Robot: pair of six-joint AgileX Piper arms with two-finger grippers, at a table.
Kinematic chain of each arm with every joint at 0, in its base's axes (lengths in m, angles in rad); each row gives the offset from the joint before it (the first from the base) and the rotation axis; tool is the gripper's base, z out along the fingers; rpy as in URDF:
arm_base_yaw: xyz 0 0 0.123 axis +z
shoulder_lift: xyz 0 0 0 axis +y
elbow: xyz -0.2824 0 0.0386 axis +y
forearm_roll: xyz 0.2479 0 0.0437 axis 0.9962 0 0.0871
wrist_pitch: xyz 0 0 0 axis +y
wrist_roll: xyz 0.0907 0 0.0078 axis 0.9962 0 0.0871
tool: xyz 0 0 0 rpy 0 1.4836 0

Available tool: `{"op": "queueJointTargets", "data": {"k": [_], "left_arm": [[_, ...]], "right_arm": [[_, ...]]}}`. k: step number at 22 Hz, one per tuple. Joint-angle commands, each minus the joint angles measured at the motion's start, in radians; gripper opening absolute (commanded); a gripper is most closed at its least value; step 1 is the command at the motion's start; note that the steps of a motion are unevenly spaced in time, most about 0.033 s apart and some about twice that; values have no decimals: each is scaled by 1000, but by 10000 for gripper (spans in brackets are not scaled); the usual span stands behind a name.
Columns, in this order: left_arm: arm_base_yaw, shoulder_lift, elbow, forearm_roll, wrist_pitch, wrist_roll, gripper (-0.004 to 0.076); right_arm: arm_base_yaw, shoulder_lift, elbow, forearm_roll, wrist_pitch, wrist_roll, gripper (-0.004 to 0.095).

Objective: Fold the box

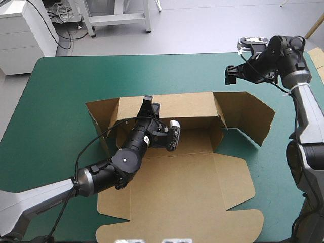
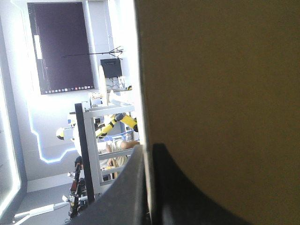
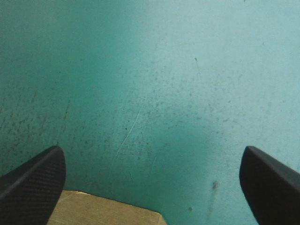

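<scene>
The left gripper (image 2: 148, 148) is all but closed on the upright rear wall of the box (image 1: 187, 187). That wall blocks half its wrist view. The box lies mid-frame in the high view, its floor partly hidden by the left arm and its lid flat toward the lower edge. At upper right, the right gripper (image 3: 152, 152) stands wide apart and holds nothing, over the teal-green cover (image 3: 164, 70). Only a corner of the box shows beneath it.

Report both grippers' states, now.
Left gripper: shut on the box, at its raised far wall.
Right gripper: open, holding nothing, over the teal-green cover.
</scene>
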Motion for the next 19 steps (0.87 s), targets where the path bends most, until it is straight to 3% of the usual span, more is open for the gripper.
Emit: {"op": "queueJointTargets", "data": {"k": [1, 13, 19], "left_arm": [[-5, -27, -16, 5, 37, 1, -8], [-5, -27, -16, 5, 38, -2, -8], [-5, -27, -16, -7, 45, -2, -8]], "right_arm": [[-10, -73, -16, 8, -33, -17, 926], [-13, -212, 241, 6, -35, -71, 923], [-13, -265, 329, 3, -35, -69, 848]]}}
